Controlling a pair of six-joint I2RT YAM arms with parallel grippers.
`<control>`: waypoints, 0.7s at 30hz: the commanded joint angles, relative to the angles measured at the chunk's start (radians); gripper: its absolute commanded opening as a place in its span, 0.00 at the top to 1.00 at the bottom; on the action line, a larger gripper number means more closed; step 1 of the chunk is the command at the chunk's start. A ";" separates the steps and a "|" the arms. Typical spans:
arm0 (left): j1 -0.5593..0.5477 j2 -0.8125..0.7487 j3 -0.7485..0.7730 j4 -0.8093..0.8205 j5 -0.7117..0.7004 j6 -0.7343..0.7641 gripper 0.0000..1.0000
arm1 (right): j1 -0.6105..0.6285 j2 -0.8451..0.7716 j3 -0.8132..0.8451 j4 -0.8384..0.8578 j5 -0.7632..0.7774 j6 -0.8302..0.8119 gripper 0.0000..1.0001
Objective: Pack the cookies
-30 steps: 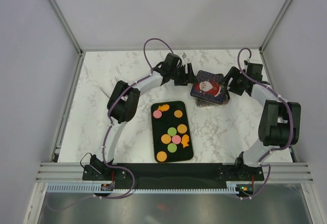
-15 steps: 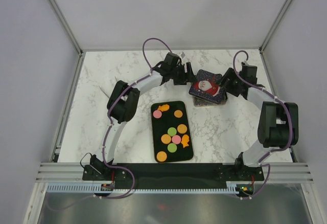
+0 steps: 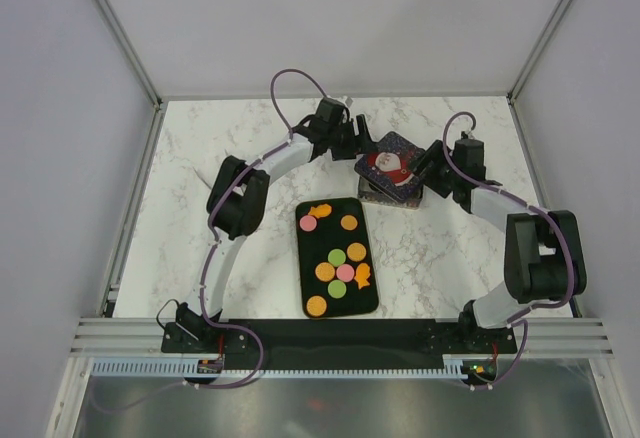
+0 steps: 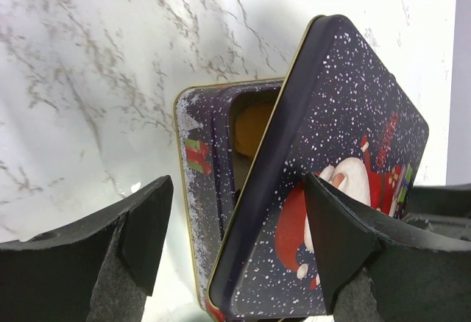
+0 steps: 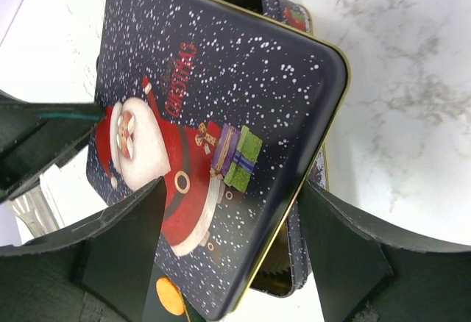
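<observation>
Centrally, small flat round and fish-shaped cookies (image 3: 338, 256) in orange, pink and green lie on the black rectangular tray (image 3: 305, 258). Beyond it, the square dark-blue Santa-printed tin lid (image 3: 390, 166) rests tilted across its open tin base (image 4: 195, 182), where one orange cookie (image 4: 254, 127) shows inside. Left gripper (image 3: 358, 146) and right gripper (image 3: 425, 166) flank the lid from opposite sides, each with fingers spread wide; contact with the lid cannot be determined.
</observation>
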 commanded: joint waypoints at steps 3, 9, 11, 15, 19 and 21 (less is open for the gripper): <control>-0.003 0.039 0.004 -0.075 -0.042 0.011 0.21 | 0.048 0.028 0.032 -0.028 0.029 0.015 0.22; -0.003 0.009 -0.031 -0.075 -0.061 0.034 0.22 | 0.048 0.044 0.088 -0.105 0.107 -0.076 0.22; -0.003 -0.006 -0.040 -0.075 -0.073 0.045 0.22 | 0.048 0.051 0.119 -0.139 0.113 -0.104 0.22; -0.002 -0.040 -0.066 -0.074 -0.084 0.054 0.24 | 0.048 0.077 0.173 -0.184 0.127 -0.131 0.22; 0.000 -0.066 -0.094 -0.074 -0.095 0.070 0.24 | 0.049 0.097 0.203 -0.201 0.138 -0.150 0.23; -0.002 -0.078 -0.109 -0.072 -0.096 0.071 0.25 | 0.049 0.116 0.223 -0.210 0.130 -0.156 0.24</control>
